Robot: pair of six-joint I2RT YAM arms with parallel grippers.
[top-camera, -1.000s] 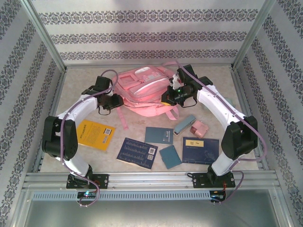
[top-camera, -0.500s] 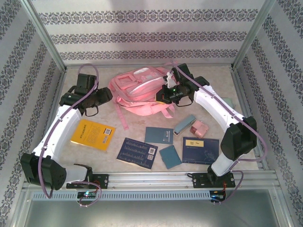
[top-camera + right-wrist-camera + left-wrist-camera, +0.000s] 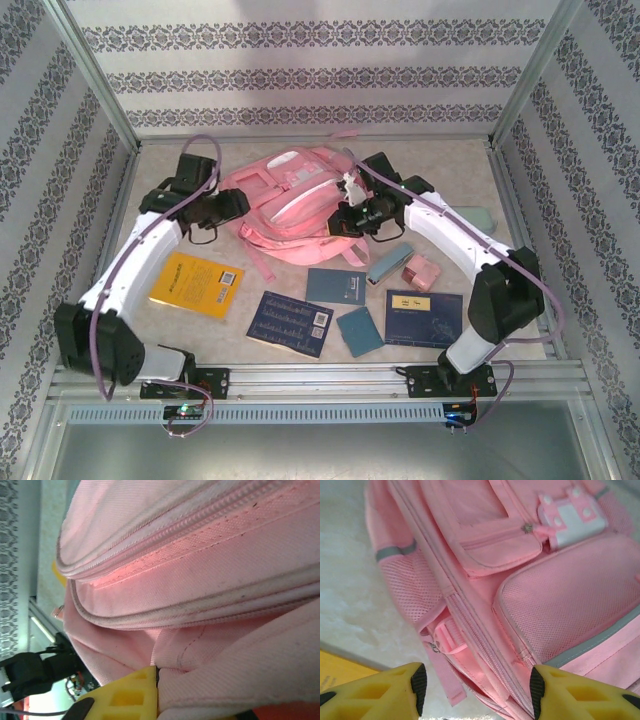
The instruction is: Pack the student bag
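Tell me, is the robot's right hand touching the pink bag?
Touching. The right wrist view shows it: the right gripper has its yellow finger pressed against the student bag, with fabric bunched right at the finger's edge and no gap.

Nothing readable is coming through. The yellow booklet is showing a white sticker and dark print, and the middle navy booklet and right navy booklet are showing pale markings, all too small to read. The white patch on the student bag is looking blank.
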